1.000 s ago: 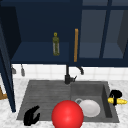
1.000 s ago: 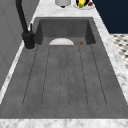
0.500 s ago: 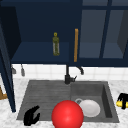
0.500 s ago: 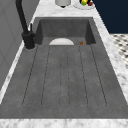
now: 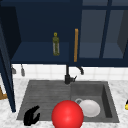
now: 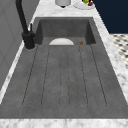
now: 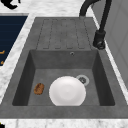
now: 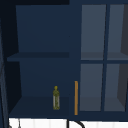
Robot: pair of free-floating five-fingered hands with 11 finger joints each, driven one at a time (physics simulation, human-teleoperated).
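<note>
Left hand (image 5: 32,116) hovering at sink's (image 5: 110,100) front-left corner over drainboard, fingers curled, holding nothing. Red ball (image 5: 67,114) sitting just beside it, overlapping plate (image 5: 89,108) lying in basin. Bottle (image 5: 56,44) standing on shelf.

Dark blue wall cabinet (image 8: 42,57); white tiles (image 5: 50,72); marble counter (image 5: 117,87).

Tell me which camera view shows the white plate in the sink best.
The right side view: the white plate shows nearly whole in the basin. In the front view the red ball covers its left edge; the left side view shows just its upper rim.
</note>
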